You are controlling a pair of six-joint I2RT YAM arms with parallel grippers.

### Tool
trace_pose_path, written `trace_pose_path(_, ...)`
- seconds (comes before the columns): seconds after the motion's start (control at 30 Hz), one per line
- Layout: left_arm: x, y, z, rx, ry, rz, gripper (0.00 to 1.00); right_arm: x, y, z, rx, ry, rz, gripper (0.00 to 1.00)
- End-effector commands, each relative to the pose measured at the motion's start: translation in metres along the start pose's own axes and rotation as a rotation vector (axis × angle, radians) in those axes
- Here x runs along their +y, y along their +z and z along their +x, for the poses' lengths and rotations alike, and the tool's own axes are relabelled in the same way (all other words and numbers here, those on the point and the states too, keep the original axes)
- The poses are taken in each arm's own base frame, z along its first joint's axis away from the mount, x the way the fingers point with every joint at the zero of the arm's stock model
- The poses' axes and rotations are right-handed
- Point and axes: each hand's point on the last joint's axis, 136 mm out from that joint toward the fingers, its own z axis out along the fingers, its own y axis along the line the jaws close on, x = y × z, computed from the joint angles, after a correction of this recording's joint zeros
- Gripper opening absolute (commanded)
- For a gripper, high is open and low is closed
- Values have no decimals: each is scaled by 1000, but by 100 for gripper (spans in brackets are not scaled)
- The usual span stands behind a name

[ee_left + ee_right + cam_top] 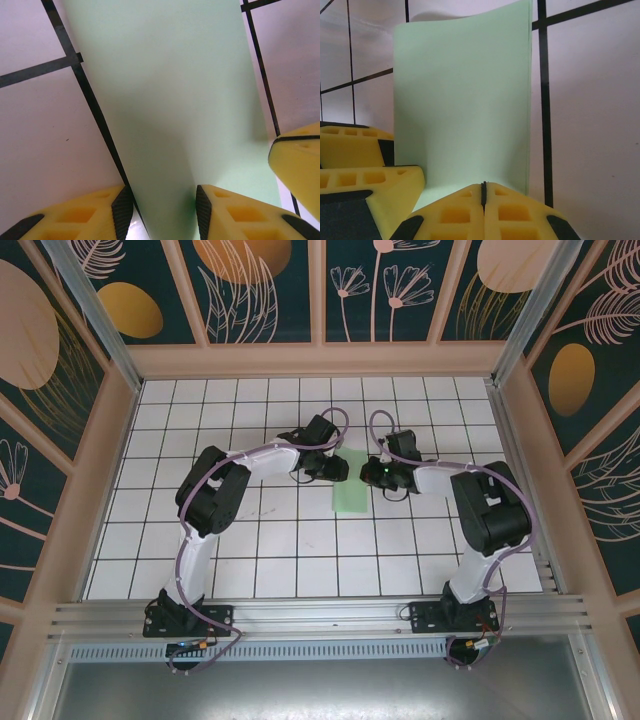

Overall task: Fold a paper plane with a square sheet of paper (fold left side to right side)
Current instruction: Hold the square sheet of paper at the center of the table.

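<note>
Half-fold stage of the paper plane. The paper (pixel 352 490) lies on the tabletop (pixel 250 540) between the two arms as a narrow upright rectangle, which suggests the left side is already over the right. In the right wrist view its right margin shows doubled edges lying together, while the far edge curls slightly upward.

Step in hand, as judged: flattening and setting the first fold, not making a new one.

Left hand (pixel 335 466): partly released, its fingers (pixel 122 210) apart and grasping nothing. In the left wrist view a shaded strip of paper runs between the two black pads, and more paper extends past the right-hand finger. The tips thus appear to bear down on the sheet rather than around it; actual contact cannot be confirmed.

Right hand (pixel 372 473): clenched, the two fingers meeting along a thin seam (pixel 483 192). The tips sit near the right edge of the paper, about midway along it. Whether a layer is nipped between them cannot be told.

Next move, as judged: one hand pins the sheet while the other presses along the folded edge. The raised far edge must be brought flat without sliding the top layer out of line.
</note>
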Motion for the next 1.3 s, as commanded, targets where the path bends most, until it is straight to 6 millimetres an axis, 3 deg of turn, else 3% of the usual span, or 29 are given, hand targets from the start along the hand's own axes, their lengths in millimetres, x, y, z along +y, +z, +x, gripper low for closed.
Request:
trace_pose_path(0.0, 27, 27, 28, 68, -4, -81, 44, 2, 6, 5, 35, -10, 0, 1)
trace_pose_path(0.33, 26, 24, 25, 57, -1, -79, 44, -22, 12, 26, 116, 1, 84, 1)
trace_pose_path(0.43, 22, 14, 17, 29, 11, -80, 45, -29, 14, 34, 142, 5, 106, 1)
trace_pose_path(0.53, 19, -6, 0, -37, 28, -98, 48, -35, 15, 39, 156, 8, 128, 1)
trace_pose_path(0.67, 14, -48, -27, -144, 28, -100, 53, -39, 17, 42, 168, 10, 137, 1)
trace_pose_path(0.83, -16, -86, -43, -238, 61, 13, 54, -39, 18, 42, 169, 11, 138, 1)
trace_pose_path(1.0, -51, -72, -27, -159, 60, 260, 37, -41, 17, 44, 172, 9, 146, 1)
trace_pose_path(1.27, -61, -41, -9, -72, 33, 398, 31, -42, 16, 44, 173, 6, 151, 1)
